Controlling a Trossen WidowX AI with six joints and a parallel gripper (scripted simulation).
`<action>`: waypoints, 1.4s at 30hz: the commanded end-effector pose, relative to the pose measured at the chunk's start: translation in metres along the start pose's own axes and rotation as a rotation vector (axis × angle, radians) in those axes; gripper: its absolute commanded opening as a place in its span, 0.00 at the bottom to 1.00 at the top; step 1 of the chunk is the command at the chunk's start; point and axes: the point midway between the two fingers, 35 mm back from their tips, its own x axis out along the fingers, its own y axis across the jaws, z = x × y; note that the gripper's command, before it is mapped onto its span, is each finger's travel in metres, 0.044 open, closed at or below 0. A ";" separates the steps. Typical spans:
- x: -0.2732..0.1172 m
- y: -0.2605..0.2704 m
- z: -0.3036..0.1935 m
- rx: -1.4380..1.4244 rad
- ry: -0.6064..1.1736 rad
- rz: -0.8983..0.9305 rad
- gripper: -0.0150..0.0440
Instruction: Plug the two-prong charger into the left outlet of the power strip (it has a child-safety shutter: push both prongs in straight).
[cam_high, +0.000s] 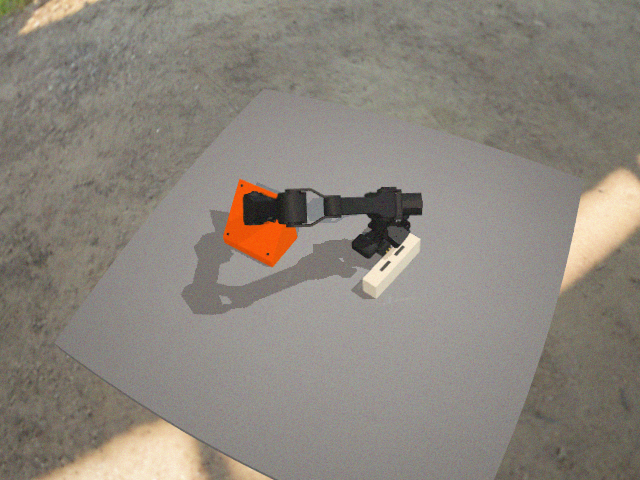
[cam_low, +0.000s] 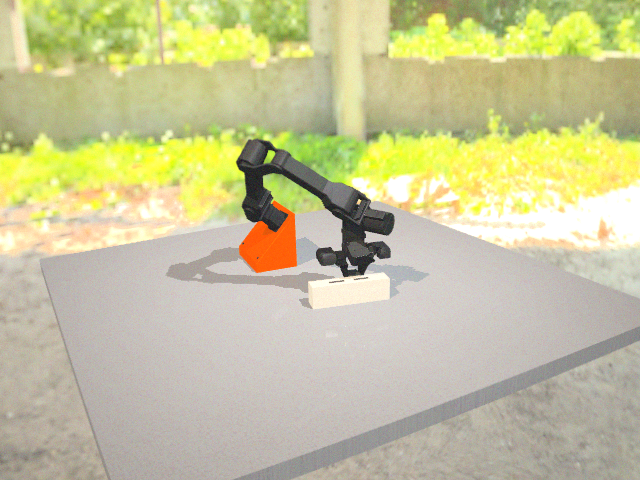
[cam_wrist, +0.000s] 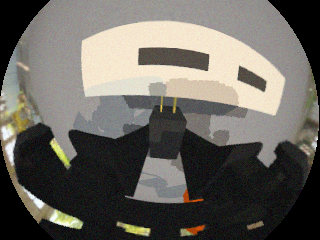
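A cream power strip (cam_high: 376, 284) (cam_low: 348, 293) (cam_wrist: 110, 54) lies flat on the grey table (cam_high: 310, 372) (cam_low: 206, 372), with two dark slot outlets on top. In the wrist view the wider outlet (cam_wrist: 174, 58) is on the left and the other outlet (cam_wrist: 252, 79) on the right. My gripper (cam_high: 379, 246) (cam_low: 353, 269) (cam_wrist: 165, 127) is shut on a dark charger (cam_wrist: 166, 127) and points down. The charger's two gold prongs (cam_wrist: 168, 103) hang just above the strip, below the left outlet in the wrist view. They are outside the slots. The charger is hidden by the fingers in the top and exterior views.
The arm's orange wedge-shaped base (cam_high: 253, 237) (cam_low: 271, 245) stands on the table to the left of the strip. The arm's shadow falls across the table in front of the base. The table edges are far from the strip.
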 end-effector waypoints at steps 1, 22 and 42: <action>0.000 0.000 0.001 -0.006 0.000 -0.004 0.25; 0.000 0.000 0.006 -0.006 0.000 -0.005 0.25; 0.000 0.000 0.013 -0.006 -0.001 -0.005 0.25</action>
